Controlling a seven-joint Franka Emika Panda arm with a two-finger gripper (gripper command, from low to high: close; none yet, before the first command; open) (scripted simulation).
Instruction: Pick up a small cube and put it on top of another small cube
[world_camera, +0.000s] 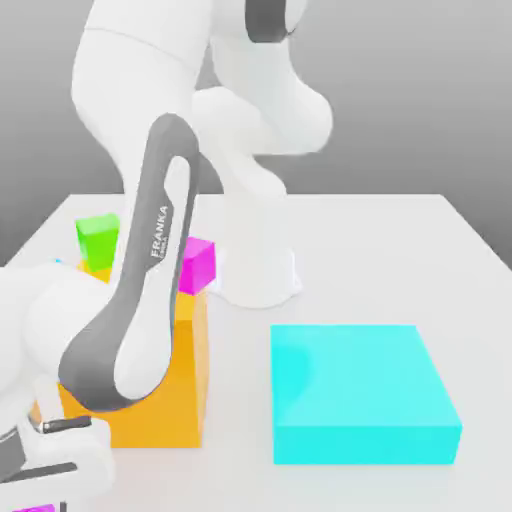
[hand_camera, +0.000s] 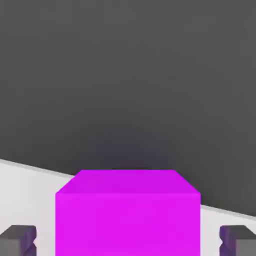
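Observation:
A small magenta cube (hand_camera: 127, 215) stands on the white table between my gripper's (hand_camera: 129, 241) two dark fingertips (hand_camera: 20, 239). The jaws stand on either side of it, with a narrow gap showing at each side. In the exterior view, a sliver of that cube (world_camera: 36, 508) shows at the bottom left corner under my gripper (world_camera: 42, 495). The other small magenta cube (world_camera: 197, 265) is further back, at the far edge of the orange block (world_camera: 170, 395). Whether it rests on the block or behind it I cannot tell.
A large cyan block (world_camera: 360, 395) lies at the exterior view's right. A small green cube (world_camera: 98, 238) sits on top of the orange block at the left. The arm's grey and white link (world_camera: 140, 300) crosses in front of the orange block. The robot's base (world_camera: 258, 280) stands mid-table.

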